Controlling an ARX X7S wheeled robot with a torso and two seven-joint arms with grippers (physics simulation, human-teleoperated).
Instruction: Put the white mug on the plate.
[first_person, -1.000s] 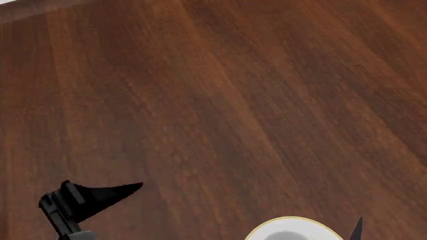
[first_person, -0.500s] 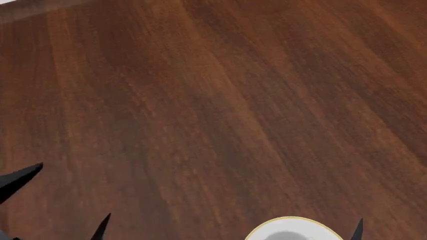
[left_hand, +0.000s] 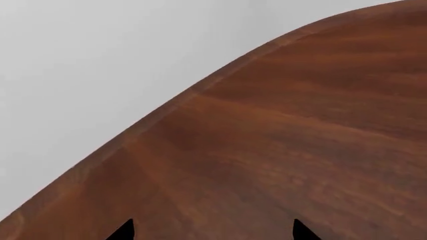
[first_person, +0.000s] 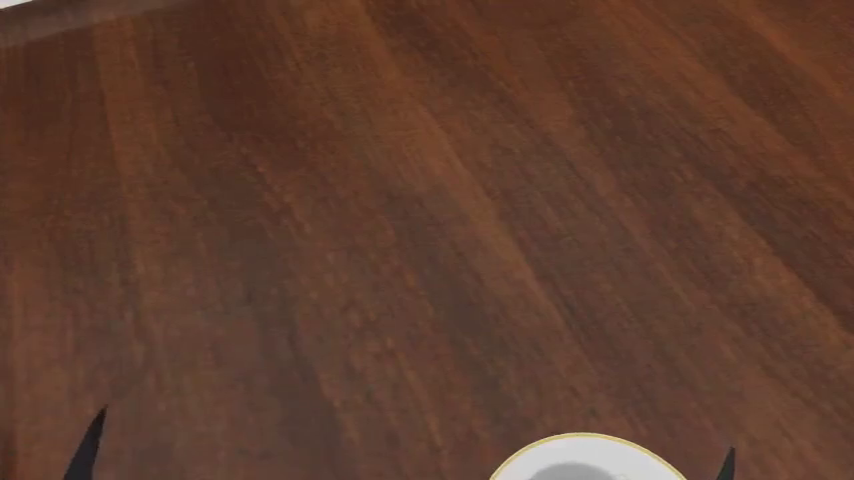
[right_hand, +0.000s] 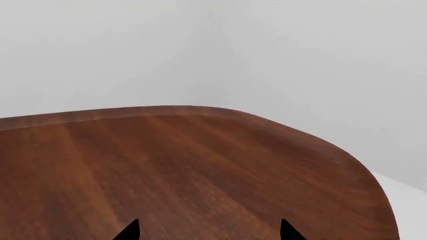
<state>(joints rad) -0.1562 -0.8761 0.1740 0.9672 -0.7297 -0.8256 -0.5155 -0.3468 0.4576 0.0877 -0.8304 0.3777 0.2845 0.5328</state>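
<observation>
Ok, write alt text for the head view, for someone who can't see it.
A dark wooden table fills the view, with only the gold-rimmed top edge of a white plate showing at the bottom. One black fingertip of the left gripper and one of the right poke in at the bottom corners; no mug is visible.

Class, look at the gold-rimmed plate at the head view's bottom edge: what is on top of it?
Only the far part of the plate shows. A grey shadow lies on that part; nothing stands there. The rest is cut off by the frame, so the white mug cannot be ruled in or out.
</observation>
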